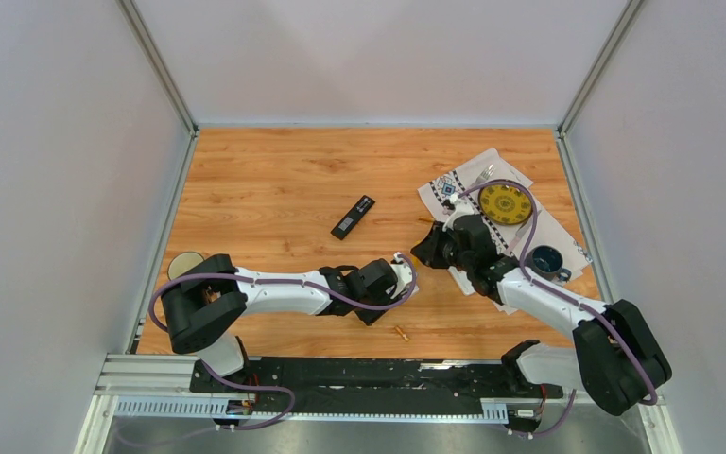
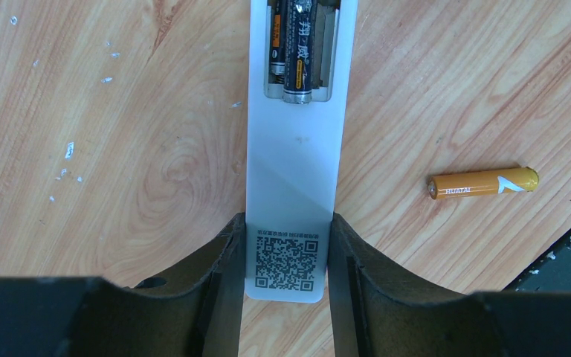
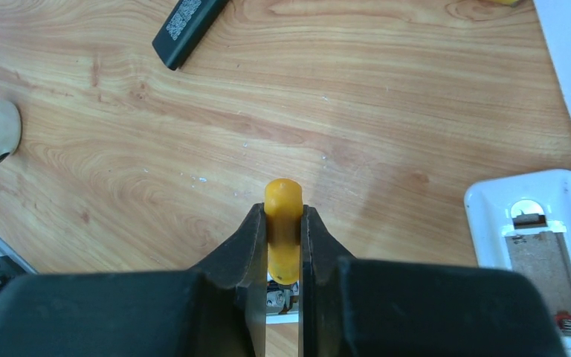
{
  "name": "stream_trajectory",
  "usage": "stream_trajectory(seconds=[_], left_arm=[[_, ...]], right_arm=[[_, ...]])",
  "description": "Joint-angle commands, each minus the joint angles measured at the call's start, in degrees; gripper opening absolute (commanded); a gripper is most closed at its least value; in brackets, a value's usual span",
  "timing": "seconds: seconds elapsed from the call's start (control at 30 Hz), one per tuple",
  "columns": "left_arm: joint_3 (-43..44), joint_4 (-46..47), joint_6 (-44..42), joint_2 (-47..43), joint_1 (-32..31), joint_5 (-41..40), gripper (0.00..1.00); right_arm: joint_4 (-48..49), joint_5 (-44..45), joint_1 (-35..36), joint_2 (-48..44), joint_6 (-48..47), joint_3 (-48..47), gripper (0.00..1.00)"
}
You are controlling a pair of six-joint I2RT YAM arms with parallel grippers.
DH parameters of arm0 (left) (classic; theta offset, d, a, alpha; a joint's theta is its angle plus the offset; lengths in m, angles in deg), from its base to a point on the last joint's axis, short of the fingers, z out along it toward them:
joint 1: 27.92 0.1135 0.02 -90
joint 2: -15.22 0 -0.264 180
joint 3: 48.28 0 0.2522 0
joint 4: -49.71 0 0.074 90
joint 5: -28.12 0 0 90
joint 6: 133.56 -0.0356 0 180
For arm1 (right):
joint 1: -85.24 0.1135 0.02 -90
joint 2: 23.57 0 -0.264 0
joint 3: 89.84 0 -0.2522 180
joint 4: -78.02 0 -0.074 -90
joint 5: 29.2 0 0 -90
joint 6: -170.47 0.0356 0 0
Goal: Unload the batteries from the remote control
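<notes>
From above, my left arm (image 1: 274, 291) lies low, stretched rightward from its base across the wooden table (image 1: 274, 180), with my left pincer (image 1: 403, 274) at mid-table. My right arm (image 1: 548, 303) reaches up and left from its base. Its wrist is bent so that my right pincer (image 1: 427, 250) faces the left one, the two near each other. One orange battery (image 1: 401, 333) lies loose on the wood just on the near side of my left pincer. A black remote (image 1: 354, 217) lies farther back, apart from both. From this height I cannot tell how either pincer stands.

Through my left wrist camera, my pincer is partly spread and pinches the white remote (image 2: 291, 156) across its width at the end with the QR code, one of my fingers (image 2: 219, 275) on each long edge. The remote lies flat on the table, back up. Its bay is open at the far end, with a dark battery (image 2: 297, 52) sitting in it. The orange battery lies on the wood to the right, apart from the remote.

Through my right wrist camera, my fingers (image 3: 245, 253) are pressed together on an orange battery (image 3: 283, 223) that stands between them, its rounded end poking past the tips. I hang over the white remote's open bay. The black remote is at the top left. A white casing (image 3: 491, 223) with an open bay and a spring showing lies at the right edge.
</notes>
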Motion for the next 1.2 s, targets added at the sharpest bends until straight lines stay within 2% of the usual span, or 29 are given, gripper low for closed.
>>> stream_trajectory(seconds=[0.0,0.3,0.77,1.17], left_arm=[[0.8,-0.1,1.1,1.7,-0.1,0.4,0.00],[0.8,0.0,1.2,1.5,-0.1,0.3,0.00],[0.4,-0.1,1.4,1.3,-0.1,-0.4,0.00],[0.5,-1.3,2.0,1.2,0.0,-3.5,0.00]], right_arm=[[1.8,-2.7,0.5,-0.5,1.5,0.2,0.00],[5.5,-7.9,0.7,-1.1,5.9,0.3,0.00],[4.9,-13.1,2.0,-0.6,7.2,-1.0,0.00],[5.8,-11.4,1.9,-1.8,7.5,-1.4,0.00]])
